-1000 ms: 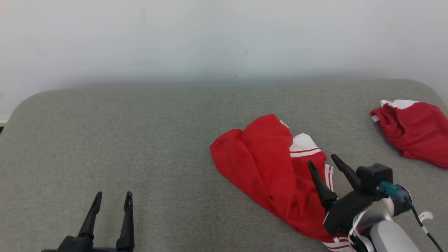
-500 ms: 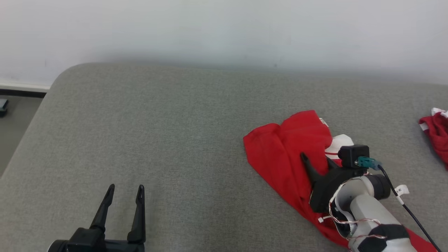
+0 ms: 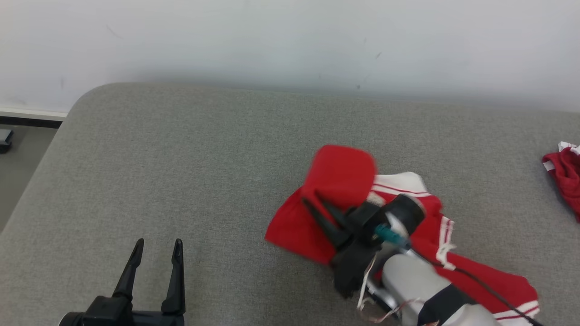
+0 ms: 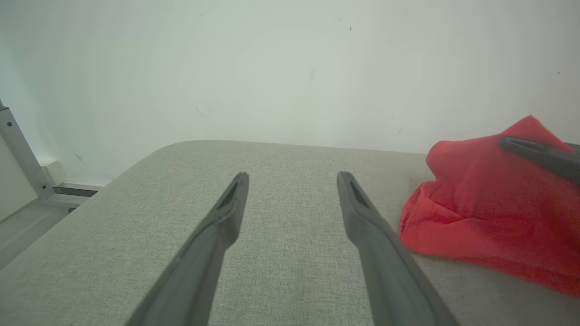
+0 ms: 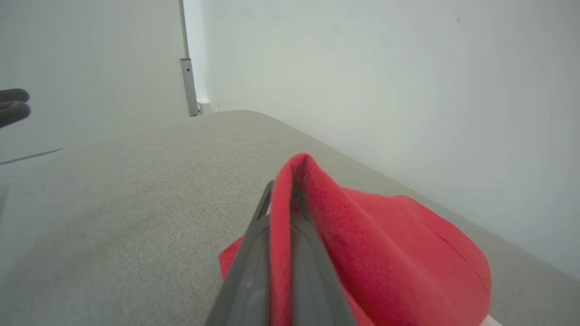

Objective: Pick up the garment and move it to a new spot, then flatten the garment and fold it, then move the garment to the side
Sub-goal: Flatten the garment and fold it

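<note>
Red fabric, white-trimmed: the garment [image 3: 342,174] lies right of centre on the grey padded surface [image 3: 204,172]. One fold is raised off the surface and the rest trails flat.

Grip: the right gripper [image 3: 311,198] has its jaws closed on that raised fold. In the right wrist view a ridge of the garment [image 5: 385,235] stands pinched between the two fingers of the right gripper [image 5: 283,194]. The left gripper [image 3: 158,243] has its jaws spread wide, with nothing between them.

Governing relation: in the head view the garment's long axis runs from the raised fold at about 11 o'clock down to its striped hem at about 4 o'clock. The held point sits at the 11 o'clock end, so the trailing length hangs toward 4 o'clock from the jaws. The right arm is on the garment; the left gripper is well apart, at about 8 o'clock from it. The padded surface extends widely toward 9 o'clock of the garment. Judgement: a carry toward 9 o'clock would drag the tail unless the fold is lifted higher.

In the left wrist view the garment [image 4: 480,217] lies at 3 o'clock from the left gripper [image 4: 293,177], apart from it.

Obscured:
- The right forearm [image 3: 412,283] covers the garment's middle.
- The raised fold is blurred in the head view.
- The number of layers pinched cannot be told.
- The hem corner runs to the lower frame edge.
- A second red garment [image 3: 564,176] at 3 o'clock is cut off by the frame.
</note>
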Available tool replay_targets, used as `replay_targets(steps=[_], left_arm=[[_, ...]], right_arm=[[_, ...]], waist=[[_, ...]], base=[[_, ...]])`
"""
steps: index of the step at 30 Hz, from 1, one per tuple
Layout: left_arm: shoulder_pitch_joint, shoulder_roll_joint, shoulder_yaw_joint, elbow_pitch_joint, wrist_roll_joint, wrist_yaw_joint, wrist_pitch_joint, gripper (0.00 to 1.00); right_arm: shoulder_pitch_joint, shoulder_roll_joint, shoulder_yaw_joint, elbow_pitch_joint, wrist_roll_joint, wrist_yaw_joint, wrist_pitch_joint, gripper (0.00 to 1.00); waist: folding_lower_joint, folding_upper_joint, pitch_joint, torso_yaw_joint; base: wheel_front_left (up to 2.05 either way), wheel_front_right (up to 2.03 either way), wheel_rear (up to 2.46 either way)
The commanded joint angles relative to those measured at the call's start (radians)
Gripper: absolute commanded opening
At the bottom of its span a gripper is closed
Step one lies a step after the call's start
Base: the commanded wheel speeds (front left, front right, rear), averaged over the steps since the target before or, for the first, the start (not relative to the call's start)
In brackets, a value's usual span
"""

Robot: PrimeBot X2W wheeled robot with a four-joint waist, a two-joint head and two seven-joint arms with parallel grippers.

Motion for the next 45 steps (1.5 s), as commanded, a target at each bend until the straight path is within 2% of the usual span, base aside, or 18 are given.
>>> replay_targets(steps=[1,4,5,6,7,11,16,20,24,30,35,38,45], left_arm=[[0.017,-0.004,0.003,-0.004,0.005,0.002,-0.003,1.00],[0.016,-0.005,0.005,-0.003,0.004,0.002,-0.003,1.00],[0.017,-0.005,0.004,-0.001,0.004,0.002,-0.003,1.00],[0.017,-0.006,0.003,0.000,0.004,0.002,-0.003,1.00],[0.017,-0.006,0.004,0.000,0.004,0.002,-0.003,1.00],[0.027,0.000,0.012,-0.002,0.006,0.002,-0.003,1.00],[0.040,0.002,0.020,-0.004,0.011,0.002,-0.003,1.00],[0.046,0.002,0.022,-0.007,0.014,0.002,-0.003,1.00],[0.051,0.001,0.025,-0.011,0.016,0.002,-0.003,1.00],[0.036,0.004,0.021,-0.017,0.018,0.002,-0.003,1.00],[0.016,0.002,0.014,-0.018,0.026,0.002,-0.003,1.00],[0.005,0.000,0.009,-0.016,0.030,0.002,-0.003,1.00],[-0.005,-0.004,0.018,-0.020,0.028,0.002,-0.003,1.00]], right_arm=[[0.023,-0.003,0.059,-0.019,-0.011,-0.003,-0.008,0.00],[0.039,-0.004,0.135,-0.018,0.002,-0.003,-0.011,0.00],[0.042,-0.005,0.146,-0.006,0.010,-0.003,-0.011,0.13],[0.041,-0.005,0.148,0.002,0.016,-0.003,-0.011,0.42],[0.042,-0.002,0.141,0.008,0.029,-0.003,-0.011,1.00],[0.047,-0.015,0.101,-0.010,0.063,-0.003,-0.012,1.00],[0.071,-0.075,0.029,-0.071,0.090,-0.003,-0.012,1.00],[0.101,-0.148,-0.046,-0.110,0.100,-0.003,-0.012,1.00],[0.119,-0.186,-0.104,-0.097,0.118,-0.003,0.002,1.00],[0.083,-0.195,-0.174,-0.014,0.136,-0.003,0.105,1.00],[0.043,-0.189,-0.163,0.092,0.128,-0.003,0.185,1.00],[0.017,-0.186,-0.168,0.199,0.143,-0.003,0.234,1.00],[0.004,-0.165,-0.157,0.301,0.178,-0.003,0.279,1.00]], waist=[[-0.0001,-0.0001,0.002,-0.004],[-0.0001,-0.0001,0.003,-0.010],[-0.0001,-0.0001,0.002,-0.011],[-0.0001,-0.0001,0.001,-0.012],[-0.0001,-0.0001,-0.001,-0.015],[-0.0001,-0.0001,-0.010,-0.031],[-0.0001,-0.0001,-0.028,-0.055],[-0.0001,-0.0001,-0.038,-0.067],[-0.0001,-0.0001,-0.040,-0.073],[-0.0001,-0.0001,-0.027,-0.064],[-0.0001,-0.0001,-0.004,-0.034],[-0.0001,-0.0001,0.014,-0.008],[-0.0001,-0.0001,0.033,0.013]], base=[[0.00,0.00,0.00],[0.00,0.00,0.00],[0.00,0.00,0.00],[0.00,0.00,0.00],[0.00,0.00,0.00],[0.00,0.00,0.00],[0.00,0.00,0.00],[0.00,0.00,0.00],[0.00,0.00,0.00],[0.00,0.00,0.00],[0.00,0.00,0.00],[0.00,0.00,0.00],[0.00,0.00,0.00]])
